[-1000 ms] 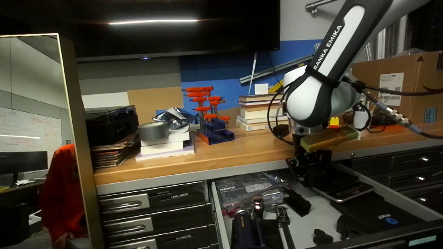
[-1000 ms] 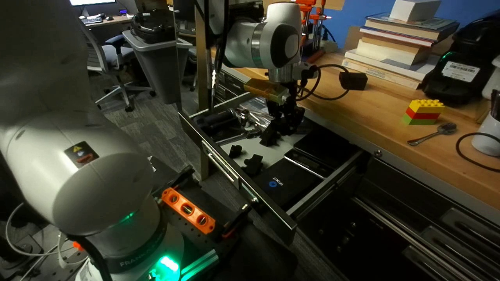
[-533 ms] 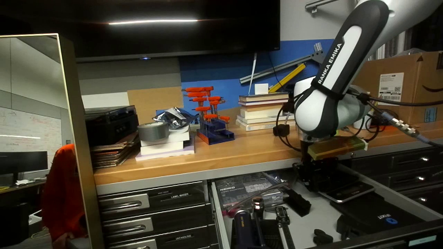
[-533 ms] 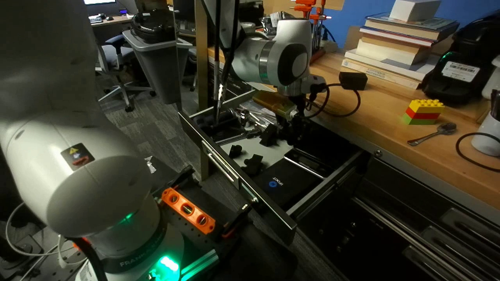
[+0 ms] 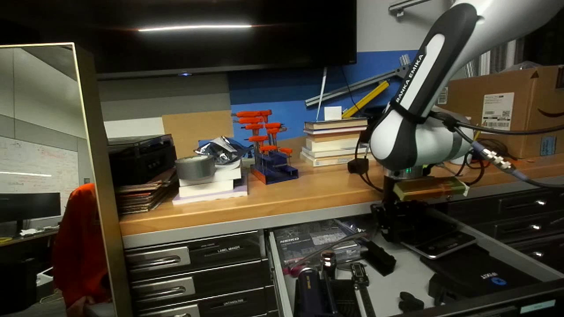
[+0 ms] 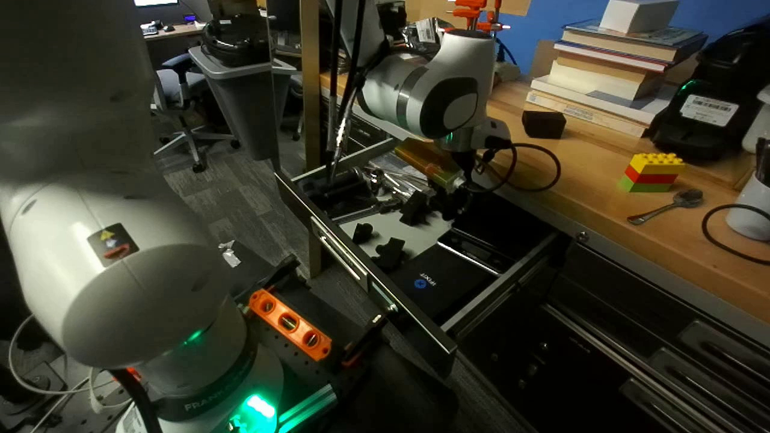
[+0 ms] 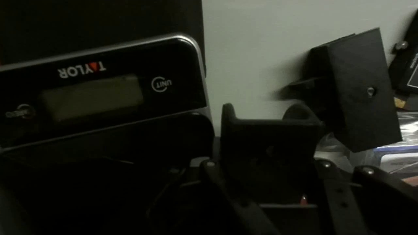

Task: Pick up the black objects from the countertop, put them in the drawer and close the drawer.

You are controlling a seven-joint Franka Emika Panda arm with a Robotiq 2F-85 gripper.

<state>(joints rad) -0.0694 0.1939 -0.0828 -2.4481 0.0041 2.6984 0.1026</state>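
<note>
My gripper [image 7: 269,155] is shut on a black block [image 7: 271,133] with a notched end, low inside the drawer [image 6: 421,328], which stands pulled out. In both exterior views the gripper [image 5: 396,231] and its load merge into one dark shape. Three more black objects lie on the drawer's pale floor: a small one [image 6: 363,233], one beside it [image 6: 390,252], and a boxier one [image 6: 415,207]. That boxy one [image 7: 362,88] is just right of my jaws in the wrist view. Another black block [image 6: 544,124] rests on the wooden countertop [image 5: 282,196] near the books.
Inside the drawer are a Taylor scale [image 7: 98,91] left of the jaws, an iFixit pouch [image 5: 489,277], calipers [image 5: 361,281] and a Neiko box [image 5: 304,244]. A toy-brick stack [image 6: 654,171], a spoon [image 6: 668,206] and books [image 5: 337,143] occupy the countertop.
The gripper has come down into the drawer with the black block, shifting slightly toward the scale. Over the last half second it has barely moved; the forearm has tilted a little.
</note>
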